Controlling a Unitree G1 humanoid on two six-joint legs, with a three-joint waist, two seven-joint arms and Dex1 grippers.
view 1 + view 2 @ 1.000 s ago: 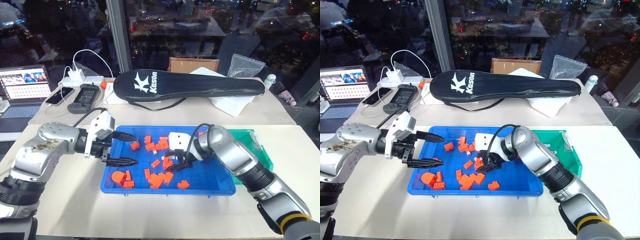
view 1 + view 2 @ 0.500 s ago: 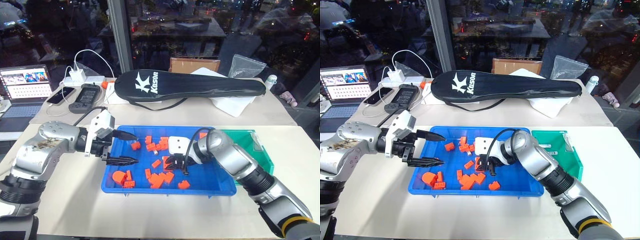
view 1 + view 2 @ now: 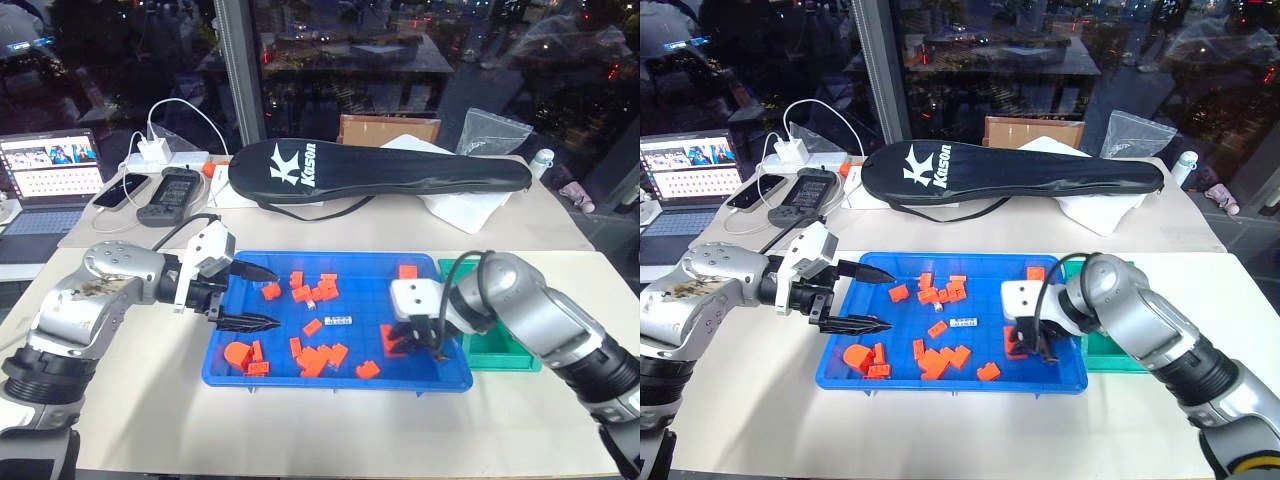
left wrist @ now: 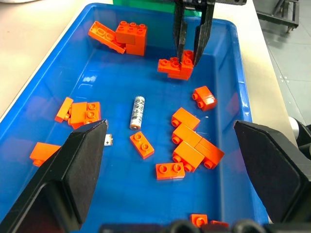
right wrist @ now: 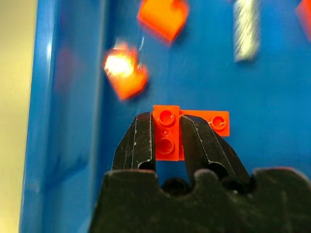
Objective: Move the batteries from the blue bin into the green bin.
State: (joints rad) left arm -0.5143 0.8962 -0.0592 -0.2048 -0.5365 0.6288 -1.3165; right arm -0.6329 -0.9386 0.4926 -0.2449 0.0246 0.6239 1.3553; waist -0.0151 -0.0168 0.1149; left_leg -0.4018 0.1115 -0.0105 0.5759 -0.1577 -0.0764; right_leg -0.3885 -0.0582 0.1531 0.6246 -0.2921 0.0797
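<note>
Pincer on the right arm (image 3: 412, 340) has travelled from mid-tray toward the right end of the blue bin (image 3: 240, 377), seen from the head views. It now hangs over an orange block cluster (image 3: 392, 341), close to the green bin (image 3: 500, 355), which the arm mostly hides. One battery (image 3: 340, 320) lies flat mid-tray, left behind by that move.

Left wrist view: left pincer (image 4: 170, 174) stands wide open over the tray, holding nothing; the battery lies among loose blocks.

Right wrist view: its two fingers (image 5: 138, 145) are closed on the orange block cluster's near brick.

Judgement: blocks moved aside, uncovering the battery; the battery's transfer is advanced.
</note>
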